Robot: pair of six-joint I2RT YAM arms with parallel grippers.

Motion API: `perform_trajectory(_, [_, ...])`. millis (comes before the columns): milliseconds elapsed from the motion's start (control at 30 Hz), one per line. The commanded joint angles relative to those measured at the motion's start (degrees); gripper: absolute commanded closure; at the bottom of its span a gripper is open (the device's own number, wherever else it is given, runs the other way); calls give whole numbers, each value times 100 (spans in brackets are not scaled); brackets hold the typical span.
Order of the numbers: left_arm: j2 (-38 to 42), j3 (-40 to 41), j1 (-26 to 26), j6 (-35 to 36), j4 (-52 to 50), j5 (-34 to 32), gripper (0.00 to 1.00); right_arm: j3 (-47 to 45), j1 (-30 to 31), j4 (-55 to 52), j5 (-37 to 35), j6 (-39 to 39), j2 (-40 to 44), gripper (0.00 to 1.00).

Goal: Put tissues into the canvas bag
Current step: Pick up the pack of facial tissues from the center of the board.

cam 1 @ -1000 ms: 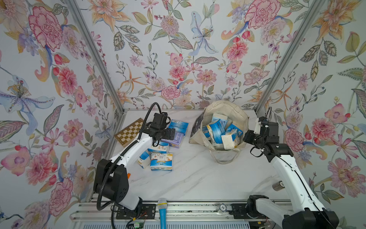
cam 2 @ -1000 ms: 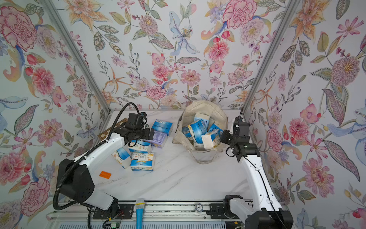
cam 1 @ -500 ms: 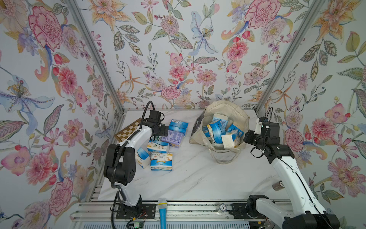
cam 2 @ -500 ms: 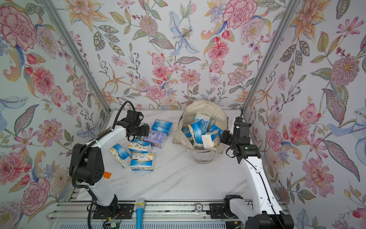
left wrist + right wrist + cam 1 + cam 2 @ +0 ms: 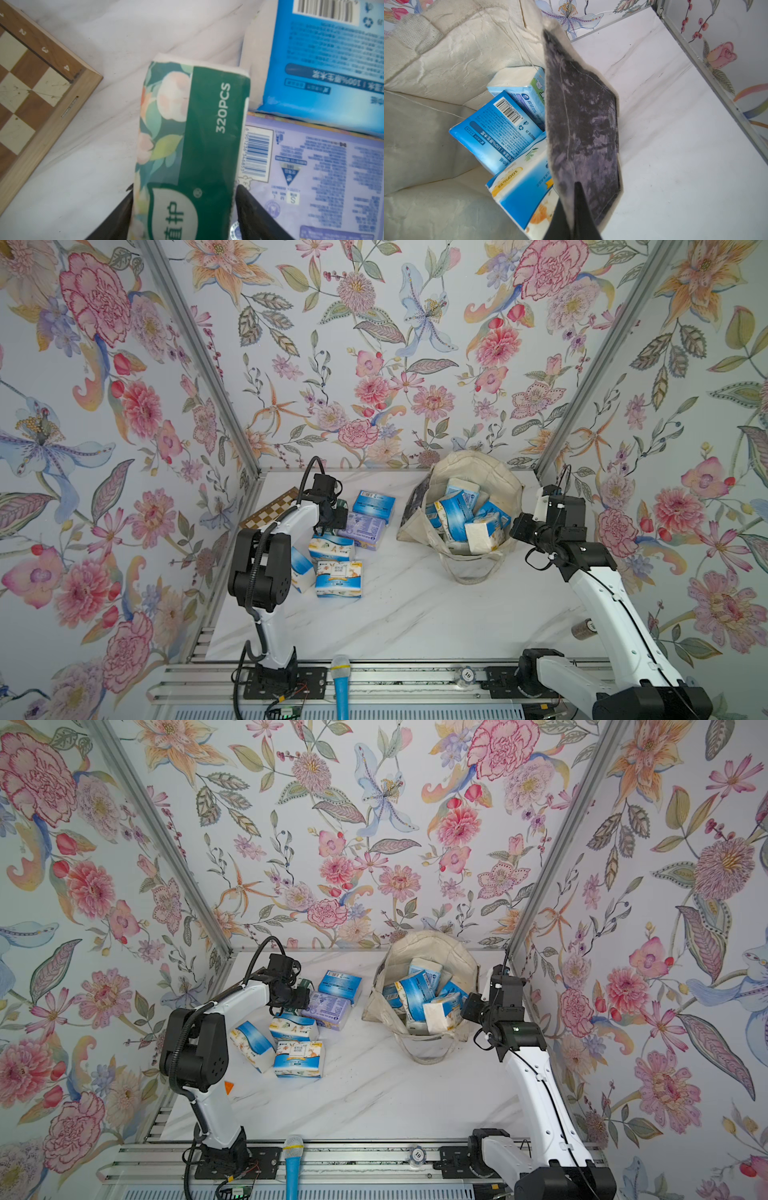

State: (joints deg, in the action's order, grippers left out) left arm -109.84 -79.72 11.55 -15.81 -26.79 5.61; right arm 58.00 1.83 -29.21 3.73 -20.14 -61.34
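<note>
A green-white pack of tissues (image 5: 193, 135) stands on edge on the table beside the chessboard. My left gripper (image 5: 184, 187) is closing on it, one finger on each side; in both top views the gripper (image 5: 338, 512) (image 5: 305, 992) sits left of the middle. Loose tissues lie close by: a blue pack (image 5: 374, 502), a lavender one (image 5: 361, 526) and cartoon-printed ones (image 5: 338, 578). The canvas bag (image 5: 490, 477) (image 5: 432, 948) stands open right of the middle with several packs (image 5: 457, 510) inside. My right gripper (image 5: 570, 199) (image 5: 515, 531) is shut on the bag's rim by the dark grey panel (image 5: 581, 116).
A wooden chessboard (image 5: 272, 510) (image 5: 31, 93) lies against the left wall. A blue microphone (image 5: 340, 680) and a poker chip (image 5: 467, 674) rest on the front rail. A small cylinder (image 5: 584, 628) sits near the right wall. Floral walls close in three sides.
My left gripper's jaws have closed in on the green-white pack, and the left arm's elbow has swung to the right and farther from the camera. The right arm and the bag have not moved.
</note>
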Motion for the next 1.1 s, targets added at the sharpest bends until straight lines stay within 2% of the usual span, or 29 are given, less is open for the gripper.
perform_trajectory(0, [-166, -192, -39, 65, 51, 195, 35, 46, -33, 30, 49, 42, -44, 100])
perform_trajectory(133, [-221, -245, -70, 146, -43, 185, 55, 41, -33, 29, 30, 43, -53, 100])
perform_trajectory(200, [-179, -245, -98, 170, -63, 160, 61, 36, -33, 31, 29, 40, -47, 100])
perform_trajectory(467, [444, -476, -118, 263, -317, -217, 64, 19, -33, 34, 32, 42, -3, 100])
perform_trajectory(600, [949, -888, -26, 244, -471, -9, 66, 17, -23, 30, 25, 34, -10, 100])
perform_trajectory(733, [1126, -1764, 429, 283, -854, 317, 66, 27, -16, 59, 6, 29, -29, 100])
perform_trajectory(900, [1129, -2909, 1225, 113, -698, 1227, 67, 41, 2, 65, 14, 31, -45, 100])
perform_trajectory(1067, [758, -4184, 2066, 141, -658, 1457, 70, 45, 20, 67, 29, 36, -26, 100])
